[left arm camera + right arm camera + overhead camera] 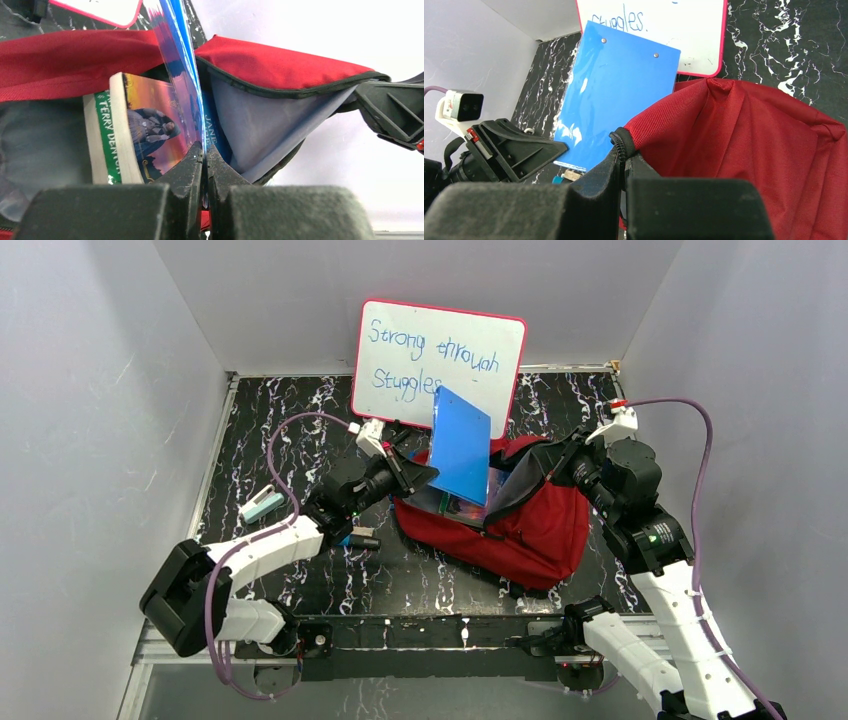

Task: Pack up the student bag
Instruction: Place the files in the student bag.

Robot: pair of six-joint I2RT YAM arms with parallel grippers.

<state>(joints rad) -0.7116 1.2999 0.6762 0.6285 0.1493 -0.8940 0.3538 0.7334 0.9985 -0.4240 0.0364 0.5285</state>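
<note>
Nearest the overhead camera are the two arm bases at 6 o'clock. Beyond them, on the black white-veined tabletop [300, 430], the large soft red fabric student bag [530, 530] lies just right of centre, its mouth open toward 10 o'clock. A flat, rigid blue plastic clipboard [461, 445] stands tilted in that mouth with most of it above the rim. The left hand [415, 472] is at its lower edge, and the right hand [555, 462] lifts the bag's upper flap at 2 o'clock. A pink-framed whiteboard [440, 350] leans against the back wall at 12 o'clock. A small pale, teal-tipped object [262, 505], too small to identify, lies at 9 o'clock. From the left wrist, the fingers are pressed together, pinching the clipboard's bottom edge. At their 10 o'clock a green-spined paperback [107, 135] stands inside the grey lining. A blue book lettered "JANE" [214, 131] sits just right of the clipboard. From the right wrist, the fingers pinch the bag's black zipper rim [620, 142], holding the red fabric up. My judgement is that packing is well along, with at least three books in. The clipboard has yet to slide fully down, and the loose object and the zip probably remain.
</note>
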